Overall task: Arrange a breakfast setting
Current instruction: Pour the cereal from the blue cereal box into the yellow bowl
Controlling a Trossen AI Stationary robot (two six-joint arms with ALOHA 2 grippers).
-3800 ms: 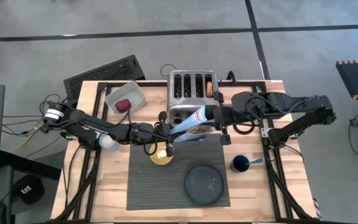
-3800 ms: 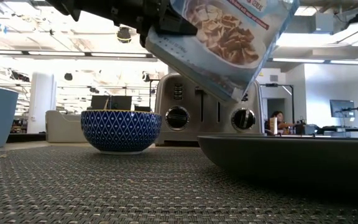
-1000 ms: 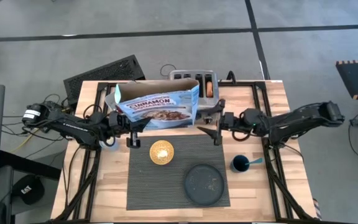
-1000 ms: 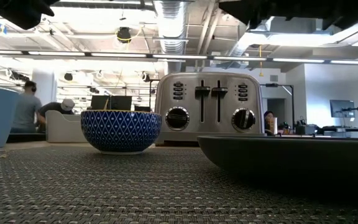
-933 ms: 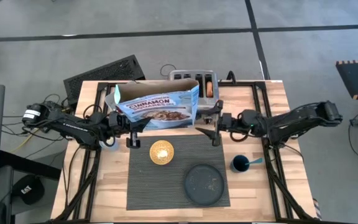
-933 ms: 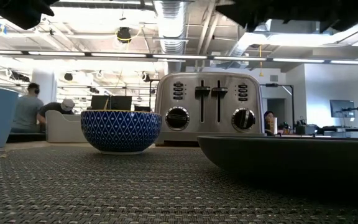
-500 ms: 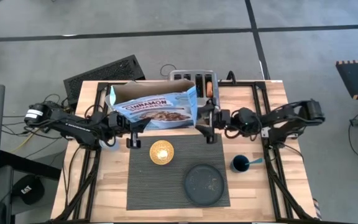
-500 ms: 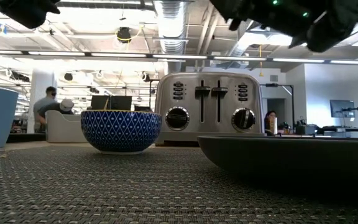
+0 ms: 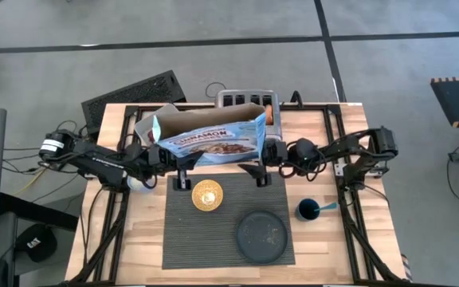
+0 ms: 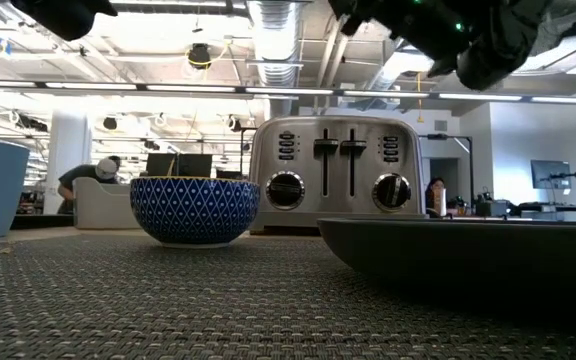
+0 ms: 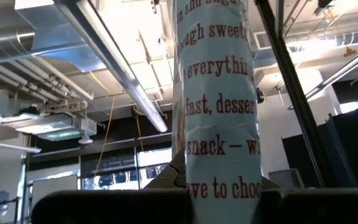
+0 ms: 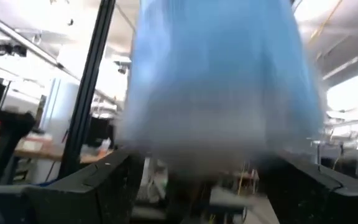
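A blue cereal box (image 9: 209, 139) hangs lengthwise above the table's far half, open top toward the far edge, between my two grippers. My left gripper (image 9: 180, 177) is shut on its left end and my right gripper (image 9: 257, 169) closes on its right end. Below, on the dark ribbed placemat (image 9: 213, 239), stand the bowl (image 9: 207, 194), yellow inside and blue-patterned outside (image 10: 195, 208), and the dark plate (image 9: 261, 235). The dark blue cup (image 9: 306, 210) holds the blue-handled spoon (image 9: 325, 206) to the mat's right. A bagel (image 9: 269, 115) sticks up from the toaster. The red fruit is hidden. My left gripper pinches the box's narrow printed side (image 11: 219, 180) between its two fingers at the box's left end. The box stands clear of the table. My right gripper has the box's right end (image 12: 197, 143) between its two widely spread fingers (image 12: 98, 177); the box fills the gap between them. The view is blurred, so the exact part cannot be told. The box is lifted clear.
The chrome toaster (image 9: 245, 98) stands at the far edge, mostly behind the box; its front (image 10: 333, 175) faces the mat. A pale blue cup (image 9: 139, 184) sits under my left arm. A dark ribbed mat (image 9: 134, 92) lies off the far left corner. People move in the room behind.
My right gripper has moved toward the table's left and come onto the box's right end, its arm folding in. My left gripper has shifted a little toward the right. The box has shifted slightly right and its open top now leans farther right.
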